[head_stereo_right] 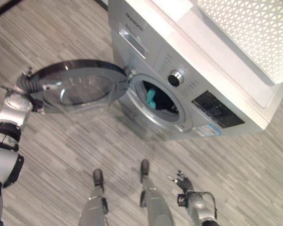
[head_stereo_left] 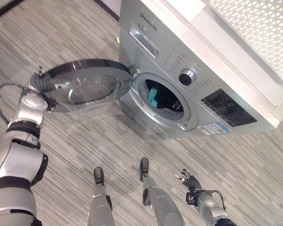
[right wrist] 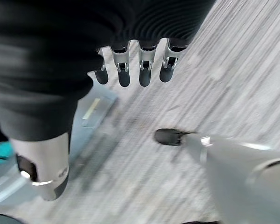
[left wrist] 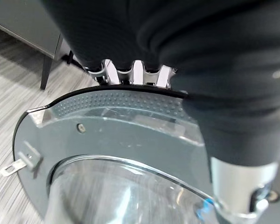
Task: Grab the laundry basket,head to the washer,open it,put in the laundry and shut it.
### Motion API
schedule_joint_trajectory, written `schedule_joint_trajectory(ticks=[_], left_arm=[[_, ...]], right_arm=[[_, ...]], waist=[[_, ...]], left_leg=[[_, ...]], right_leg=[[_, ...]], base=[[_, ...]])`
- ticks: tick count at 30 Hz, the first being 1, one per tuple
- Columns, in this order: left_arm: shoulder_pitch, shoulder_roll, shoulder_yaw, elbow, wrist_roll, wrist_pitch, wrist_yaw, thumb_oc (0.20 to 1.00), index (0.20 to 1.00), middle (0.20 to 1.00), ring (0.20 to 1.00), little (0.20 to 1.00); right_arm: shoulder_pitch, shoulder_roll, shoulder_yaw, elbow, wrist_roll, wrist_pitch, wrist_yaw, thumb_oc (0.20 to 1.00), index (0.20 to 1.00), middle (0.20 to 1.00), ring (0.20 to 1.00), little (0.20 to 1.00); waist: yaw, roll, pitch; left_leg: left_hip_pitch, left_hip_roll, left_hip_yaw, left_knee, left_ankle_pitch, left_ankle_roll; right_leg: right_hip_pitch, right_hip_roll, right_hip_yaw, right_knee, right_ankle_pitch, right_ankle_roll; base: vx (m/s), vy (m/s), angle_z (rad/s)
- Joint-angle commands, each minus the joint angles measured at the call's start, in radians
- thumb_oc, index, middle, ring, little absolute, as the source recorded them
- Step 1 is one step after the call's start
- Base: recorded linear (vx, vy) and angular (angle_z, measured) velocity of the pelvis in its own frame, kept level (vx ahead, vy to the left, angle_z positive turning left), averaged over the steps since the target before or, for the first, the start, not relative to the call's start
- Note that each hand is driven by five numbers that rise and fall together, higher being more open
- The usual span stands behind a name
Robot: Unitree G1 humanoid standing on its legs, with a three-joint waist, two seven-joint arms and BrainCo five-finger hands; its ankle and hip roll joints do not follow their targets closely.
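With laundry (head_stereo_left: 156, 97) already in the drum, the left hand (left wrist: 133, 74), fingers hooked over the open door's (head_stereo_left: 85, 84) rim at mid-left, should have swung it steadily shut, while the right hand (right wrist: 130, 70) hung relaxed and empty at lower right.

Bright, even indoor light. Basket (head_stereo_left: 254, 33) at upper right washed out white. Soft glare on door (head_stereo_left: 85, 84) glass. Faint floor (head_stereo_left: 132, 150) shadows. Wrist views blurry up close.
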Motion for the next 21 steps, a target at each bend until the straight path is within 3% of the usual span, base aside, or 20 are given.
schedule_joint_trajectory(ticks=[1, 3, 4, 6, 9, 10, 18, 21], left_arm=[[0.021, -0.081, 0.003, 0.059, -0.046, -0.024, -0.117, 1.000, 1.000, 1.000, 1.000, 1.000], [0.060, -0.084, 0.025, 0.063, -0.047, -0.026, -0.125, 1.000, 1.000, 1.000, 1.000, 1.000], [0.138, -0.101, 0.099, 0.074, -0.084, -0.024, -0.123, 1.000, 1.000, 1.000, 1.000, 1.000], [0.184, -0.112, 0.141, 0.079, -0.110, -0.023, -0.117, 1.000, 1.000, 1.000, 1.000, 1.000], [0.294, -0.149, 0.232, 0.101, -0.122, -0.025, -0.086, 1.000, 1.000, 1.000, 1.000, 1.000], [0.360, -0.180, 0.258, 0.097, -0.101, -0.029, -0.073, 1.000, 1.000, 1.000, 1.000, 1.000], [0.469, -0.325, 0.221, 0.041, -0.063, -0.039, -0.073, 1.000, 1.000, 1.000, 1.000, 1.000], [0.455, -0.425, 0.207, 0.031, -0.092, -0.052, -0.042, 1.000, 1.000, 1.000, 1.000, 1.000]], right_arm=[[0.095, -0.079, -0.021, -0.032, -0.002, 0.011, 0.022, 1.000, 1.000, 1.000, 1.000, 1.000], [0.114, -0.090, -0.036, -0.039, -0.014, 0.014, 0.029, 1.000, 1.000, 1.000, 1.000, 1.000], [0.133, -0.105, -0.069, -0.052, -0.034, 0.020, 0.031, 1.000, 1.000, 1.000, 1.000, 1.000], [0.143, -0.109, -0.093, -0.062, -0.034, 0.018, 0.030, 1.000, 1.000, 1.000, 1.000, 1.000], [0.187, -0.123, -0.157, -0.093, -0.038, 0.024, 0.037, 1.000, 1.000, 1.000, 1.000, 1.000], [0.208, -0.137, -0.190, -0.094, -0.071, 0.030, 0.036, 1.000, 1.000, 1.000, 1.000, 1.000], [0.197, -0.144, -0.218, 0.063, -0.159, 0.064, 0.028, 1.000, 1.000, 1.000, 1.000, 1.000], [0.184, -0.121, -0.201, 0.090, -0.157, 0.062, 0.016, 1.000, 1.000, 1.000, 1.000, 1.000]], waist=[[-0.041, 0.007, -0.049], [-0.043, 0.008, -0.055], [-0.045, 0.008, -0.060], [-0.046, 0.012, -0.064], [-0.051, 0.034, -0.086], [-0.053, 0.054, -0.110], [-0.055, 0.109, -0.202], [-0.067, 0.122, -0.226]], left_leg=[[-0.042, 0.050, -0.038, 0.119, -0.099, -0.004], [-0.008, 0.054, -0.028, 0.110, -0.103, -0.005], [0.041, 0.053, -0.008, 0.089, -0.082, -0.001], [0.081, 0.053, 0.003, 0.070, -0.081, -0.001], [0.184, 0.057, 0.037, 0.020, -0.076, -0.002], [0.244, 0.056, 0.050, -0.011, -0.071, -0.001], [0.406, 0.056, 0.106, -0.072, -0.073, 0.000], [0.430, 0.064, 0.122, -0.089, -0.068, -0.006]], right_leg=[[0.032, -0.084, 0.079, 0.034, -0.092, 0.140], [0.051, -0.083, 0.082, 0.042, -0.102, 0.139], [0.071, -0.087, 0.087, 0.056, -0.107, 0.133], [0.092, -0.084, 0.091, 0.062, -0.118, 0.133], [0.150, -0.081, 0.097, 0.077, -0.147, 0.129], [0.188, -0.080, 0.097, 0.087, -0.166, 0.127], [0.304, -0.065, 0.106, 0.081, -0.200, 0.125], [0.326, -0.057, 0.115, 0.059, -0.202, 0.123]], base=[[0.05, 0.012, -0.12], [0.07, 0.020, -0.13], [0.06, 0.025, -0.13], [0.07, 0.021, -0.19], [0.13, 0.033, -0.29], [0.15, 0.006, -0.13], [0.10, -0.048, -0.14], [0.04, -0.095, -0.19]])
